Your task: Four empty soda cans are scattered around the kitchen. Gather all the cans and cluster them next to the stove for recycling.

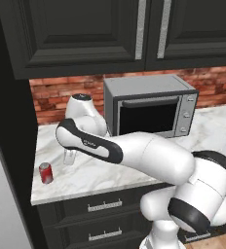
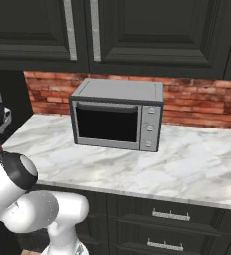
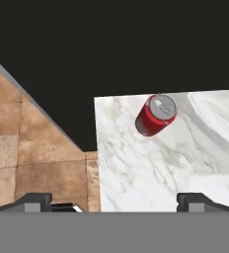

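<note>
One red soda can (image 1: 46, 173) stands upright on the white marble counter (image 1: 85, 182), close to its front left corner. In the hand view the same can (image 3: 156, 116) sits ahead, right of centre, silver top toward the camera. My gripper (image 1: 69, 158) hangs over the counter, just behind and right of the can, and is not touching it. Its fingertips (image 3: 35, 201) stand wide apart with nothing between them, so the gripper (image 3: 116, 202) is open. The stove is out of view.
A grey microwave (image 1: 149, 107) (image 2: 117, 119) stands against the brick wall behind my arm. Black upper cabinets (image 1: 85, 29) hang overhead, and a tall black panel (image 1: 10, 146) borders the counter's left end. Tile floor (image 3: 37, 148) lies past the counter's edge.
</note>
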